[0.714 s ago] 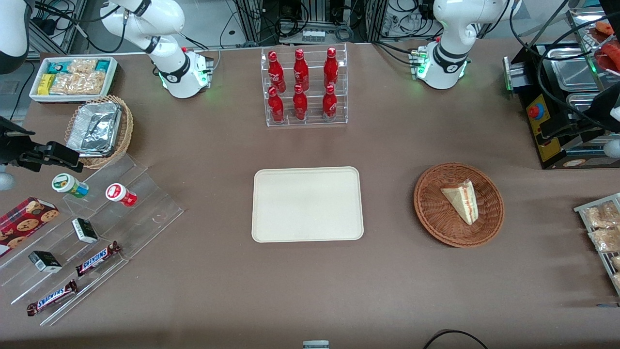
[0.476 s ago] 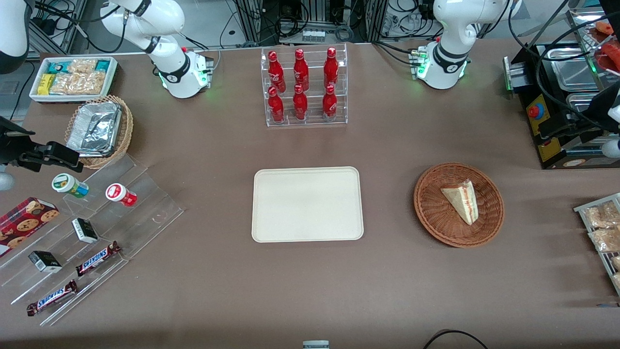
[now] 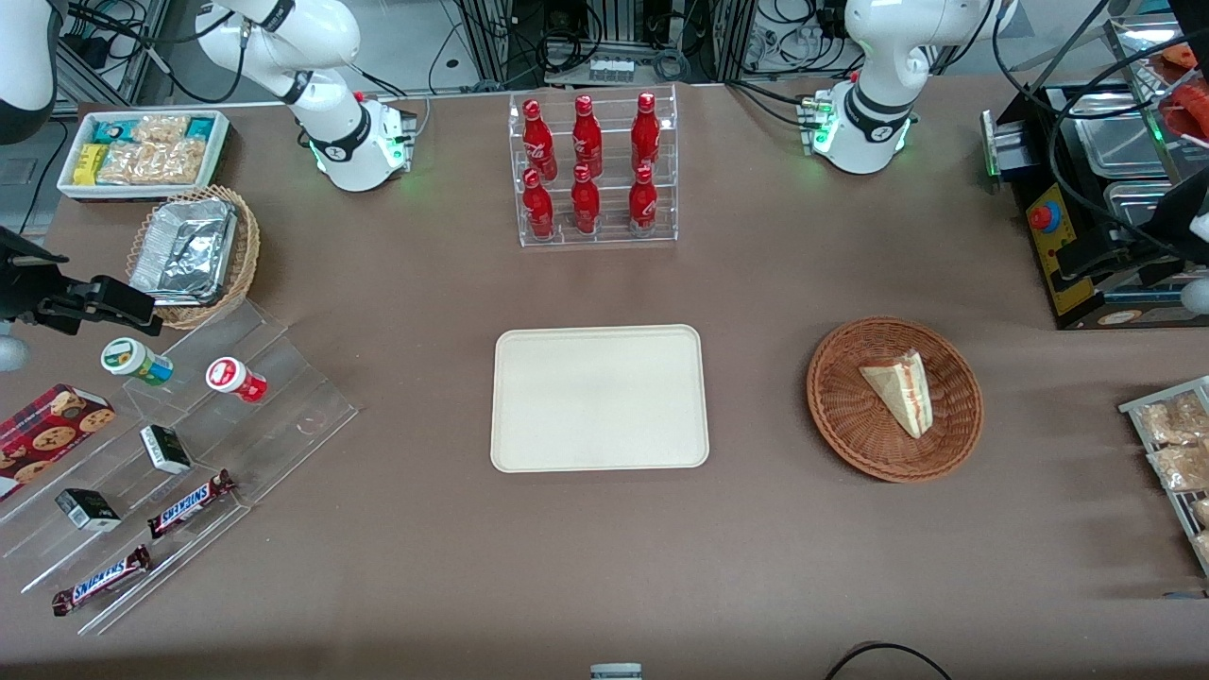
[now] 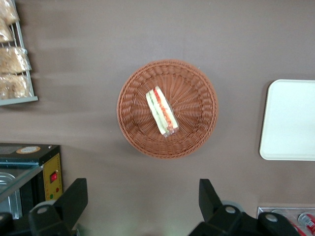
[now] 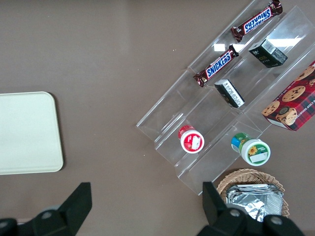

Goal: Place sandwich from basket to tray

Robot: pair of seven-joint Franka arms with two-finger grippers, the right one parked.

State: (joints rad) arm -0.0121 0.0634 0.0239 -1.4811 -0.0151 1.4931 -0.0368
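Observation:
The sandwich (image 3: 902, 392), a pale bread wedge with red and green filling on its edge, lies in the reddish-brown wicker basket (image 3: 850, 425). The cream tray (image 3: 598, 397) sits bare at the table's middle, beside the basket toward the parked arm's end. My left gripper (image 3: 1086, 257) hangs high above the table at the working arm's end, farther from the front camera than the basket. In the left wrist view the sandwich (image 4: 162, 111) and basket (image 4: 197, 93) lie well below the gripper (image 4: 142, 194), which is open with nothing between its fingers. A tray (image 4: 288, 120) corner shows too.
A black machine (image 3: 1077, 227) with steel pans stands beside the gripper. A wire rack of snack packets (image 3: 1171, 444) sits at the working arm's table edge. A clear rack of red bottles (image 3: 590, 170) stands farther back than the tray.
My left gripper has shifted slightly above the black machine. The sandwich, basket and tray have not moved.

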